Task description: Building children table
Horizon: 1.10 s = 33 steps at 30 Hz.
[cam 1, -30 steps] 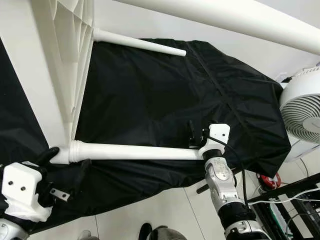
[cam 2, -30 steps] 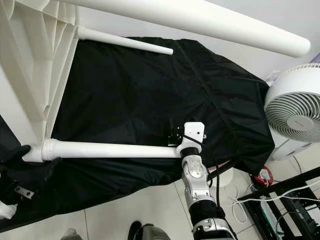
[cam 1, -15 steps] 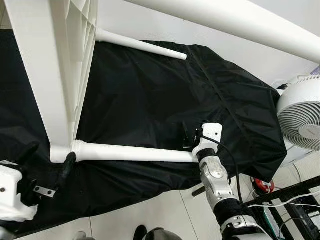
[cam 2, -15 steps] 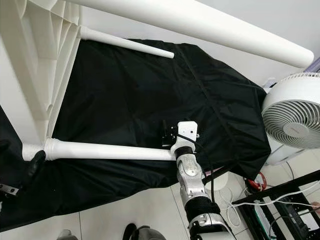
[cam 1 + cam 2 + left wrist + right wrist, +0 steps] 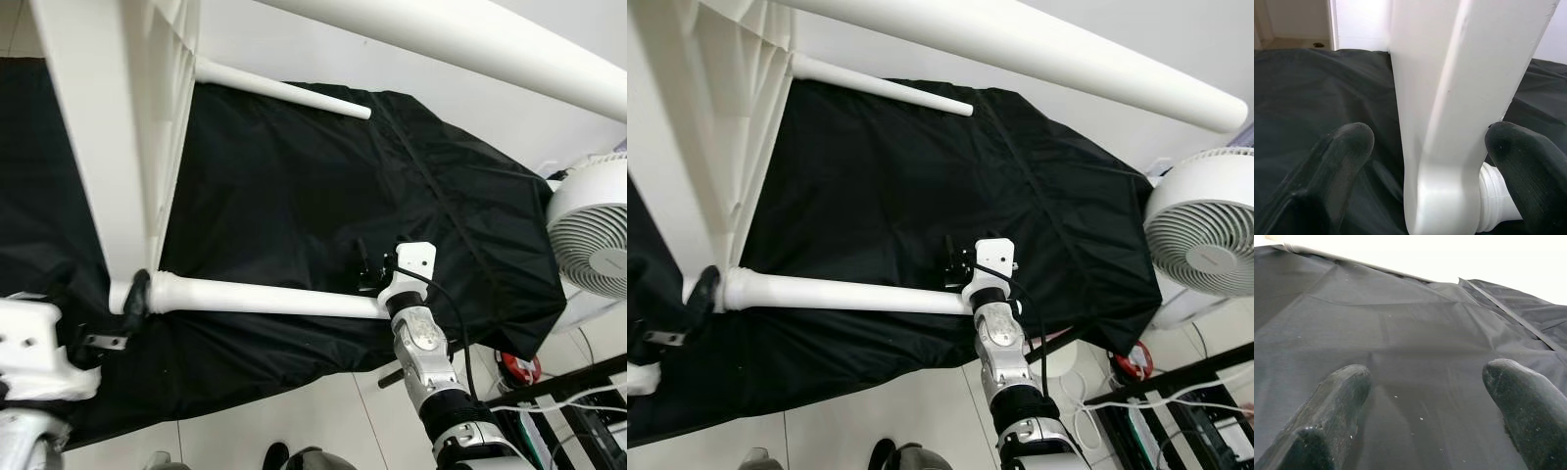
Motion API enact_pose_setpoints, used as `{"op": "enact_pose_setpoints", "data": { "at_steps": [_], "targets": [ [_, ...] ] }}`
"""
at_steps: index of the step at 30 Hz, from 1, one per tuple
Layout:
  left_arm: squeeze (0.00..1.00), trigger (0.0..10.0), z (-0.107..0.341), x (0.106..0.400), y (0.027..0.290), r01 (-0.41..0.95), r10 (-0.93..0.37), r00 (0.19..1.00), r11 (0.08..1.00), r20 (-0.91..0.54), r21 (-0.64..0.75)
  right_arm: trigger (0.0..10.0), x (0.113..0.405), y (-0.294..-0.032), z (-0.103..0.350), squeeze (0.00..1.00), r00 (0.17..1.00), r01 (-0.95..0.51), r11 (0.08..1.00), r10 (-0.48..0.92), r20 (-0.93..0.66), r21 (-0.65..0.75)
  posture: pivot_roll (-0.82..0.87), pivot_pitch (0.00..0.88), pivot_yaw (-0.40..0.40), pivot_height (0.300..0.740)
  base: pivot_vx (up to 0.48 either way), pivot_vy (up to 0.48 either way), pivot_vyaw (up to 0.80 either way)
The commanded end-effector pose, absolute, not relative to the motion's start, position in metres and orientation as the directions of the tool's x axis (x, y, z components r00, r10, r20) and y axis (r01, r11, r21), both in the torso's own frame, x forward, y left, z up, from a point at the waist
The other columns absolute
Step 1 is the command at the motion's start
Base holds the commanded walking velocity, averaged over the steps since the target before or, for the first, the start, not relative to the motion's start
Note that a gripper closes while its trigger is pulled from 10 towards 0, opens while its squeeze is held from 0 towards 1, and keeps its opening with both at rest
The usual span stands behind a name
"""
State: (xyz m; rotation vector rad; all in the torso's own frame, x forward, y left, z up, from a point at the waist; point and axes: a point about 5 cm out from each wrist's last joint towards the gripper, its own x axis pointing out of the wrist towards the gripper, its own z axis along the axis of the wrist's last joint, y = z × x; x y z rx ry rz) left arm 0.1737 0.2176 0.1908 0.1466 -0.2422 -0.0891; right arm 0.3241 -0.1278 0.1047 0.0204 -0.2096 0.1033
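Children's table: white, on its side on a black sheet (image 5: 294,196). Near leg (image 5: 274,296) runs left to right. Left gripper (image 5: 1425,161) at the corner socket (image 5: 1435,196), jaws wide, straddling the frame, not closed. Right gripper (image 5: 1425,396) at the leg's free end, jaws wide, nothing between. Socket thread hidden; fan (image 5: 1205,220) cut off.

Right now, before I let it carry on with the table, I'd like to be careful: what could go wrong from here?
The left gripper is open around the table frame's corner without clamping, so the tilted table could shift. The right gripper is open, its wrist at the free end of the near leg, so nothing may steady that leg. The table rests on the black-covered surface, clear of the fan.
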Motion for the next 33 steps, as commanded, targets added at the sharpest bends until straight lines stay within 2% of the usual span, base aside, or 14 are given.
{"op": "enact_pose_setpoints", "data": {
  "at_steps": [1, 10, 12, 17, 33],
  "targets": [
    [0.0, 10.0, 0.191, 0.18, 0.213, 0.011, -0.043, 0.968, 0.992, 0.249, 0.126, 10.0, 0.317, -0.135, 0.087, 0.0, 0.987, -0.081, 0.997, 0.08, 0.139, 0.007, 0.38, 0.142, -0.206, 0.74, 0.0, 0.0, 0.0],
    [0.0, 10.0, 0.193, 0.179, 0.208, 0.076, -0.109, 0.959, 0.988, 0.261, 0.131, 10.0, 0.314, -0.14, 0.084, 0.0, 0.989, -0.063, 0.998, 0.063, 0.134, 0.002, 0.37, 0.143, -0.197, 0.74, 0.0, 0.0, 0.0],
    [0.0, 10.0, 0.194, 0.176, 0.198, 0.143, -0.176, 0.944, 0.981, 0.279, 0.132, 10.0, 0.313, -0.14, 0.083, 0.0, 0.989, -0.062, 0.998, 0.062, 0.132, 0.0, 0.36, 0.146, -0.198, 0.74, 0.0, 0.0, 0.0],
    [0.0, 10.0, 0.191, 0.175, 0.187, 0.193, -0.238, 0.937, 0.963, 0.256, 0.188, 10.0, 0.313, -0.14, 0.082, 0.0, 0.99, -0.065, 0.998, 0.065, 0.127, -0.002, 0.36, 0.148, -0.2, 0.74, 0.0, 0.0, 0.0],
    [0.0, 10.0, 0.189, 0.197, 0.18, 0.126, -0.172, 0.95, 0.975, 0.262, 0.182, 10.0, 0.31, -0.142, 0.081, 0.0, 0.991, -0.043, 0.999, 0.043, 0.126, -0.001, 0.33, 0.128, -0.168, 0.74, 0.0, 0.0, 0.0]
  ]
}}
